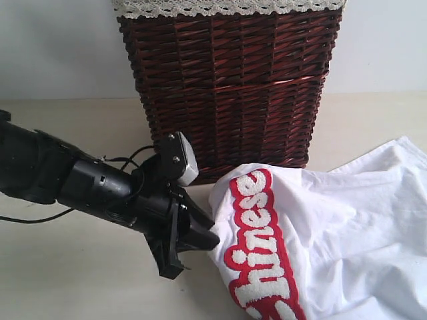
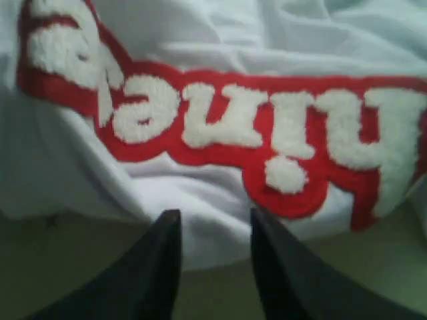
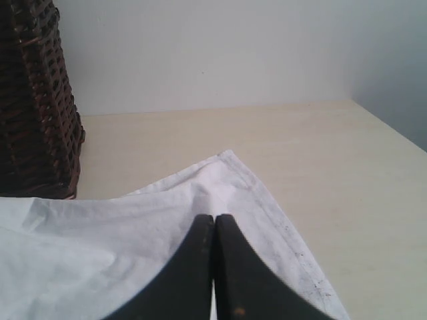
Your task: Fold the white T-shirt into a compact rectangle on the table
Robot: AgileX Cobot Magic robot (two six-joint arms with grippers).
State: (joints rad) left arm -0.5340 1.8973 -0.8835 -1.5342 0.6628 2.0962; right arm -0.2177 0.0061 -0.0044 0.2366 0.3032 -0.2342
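- L gripper [image 2: 213, 220]: fingers [image 2: 163, 247] stood apart w/ a narrow gap, tips at the shirt's [image 2: 200, 200] folded edge. Cloth sat btwn the tips, nothing visibly clamped.
- R gripper [image 3: 214, 219]: fingers pressed shut, tips well above a shirt corner. No cloth was pinched.
- Shirt lay rumpled on the table [image 1: 67, 280], red-edged lettering [image 2: 220, 120] up, right by the basket [image 1: 227, 87].

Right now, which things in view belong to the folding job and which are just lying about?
Job: white T-shirt, table, left gripper at the shirt's edge, right gripper above the shirt.
Lying about: wicker basket, wall.
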